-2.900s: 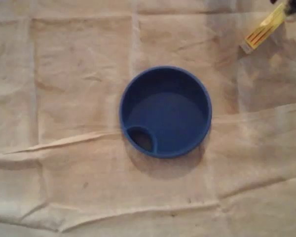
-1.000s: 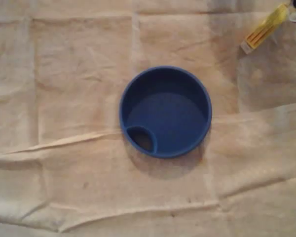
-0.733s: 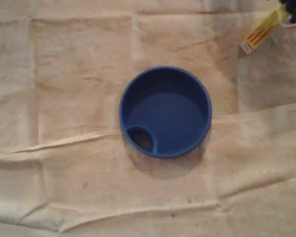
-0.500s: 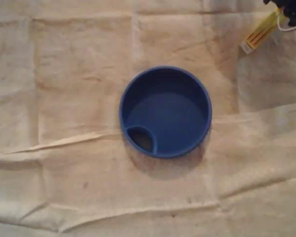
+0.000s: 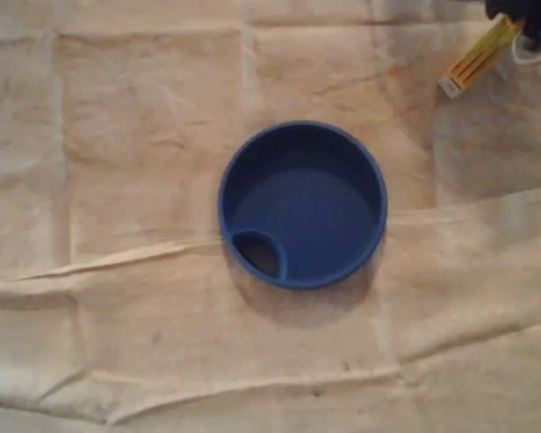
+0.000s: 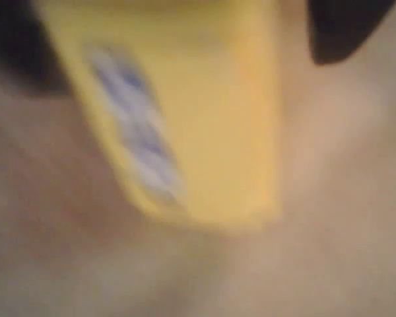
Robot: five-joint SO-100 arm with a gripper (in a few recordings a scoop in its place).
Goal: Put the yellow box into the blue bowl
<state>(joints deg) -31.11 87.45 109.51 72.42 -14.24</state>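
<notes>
Box (image 5: 473, 61), yellow and slim, is lying aslant on the creased cloth (image 5: 117, 180) at the overhead view's top right, well apart from the blue bowl (image 5: 303, 128) at centre. Gripper (image 5: 523, 16) is covering its upper end. Dark fingers (image 6: 343, 26) are flanking it in the blurred wrist view, and it cannot be told whether they are clamping it.

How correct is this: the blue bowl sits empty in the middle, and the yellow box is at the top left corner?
One error: the overhead view shows the yellow box at the top right corner, not left. The blue bowl is empty, in the middle.
</notes>
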